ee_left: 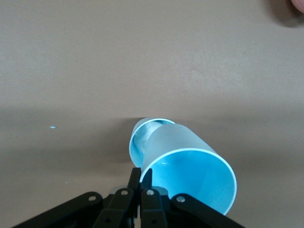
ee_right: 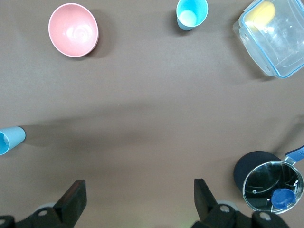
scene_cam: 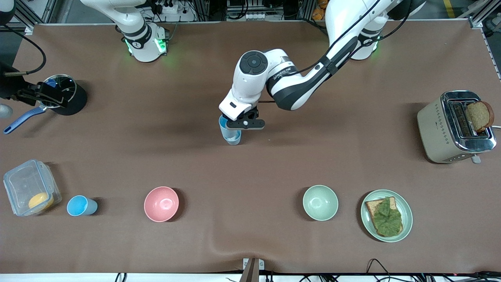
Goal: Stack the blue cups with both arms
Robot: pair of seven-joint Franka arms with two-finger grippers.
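One blue cup is in my left gripper over the middle of the table. In the left wrist view the gripper is shut on the cup's rim, one finger inside and one outside, and the cup hangs tilted low over the table. It does not show in the right wrist view. A second blue cup stands upright near the front edge toward the right arm's end, also seen in the right wrist view. My right gripper is open and empty, high over the table near its base.
A pink bowl and a green bowl stand near the front edge. A clear lidded box sits beside the standing cup. A plate with toast, a toaster and a black pot are also on the table.
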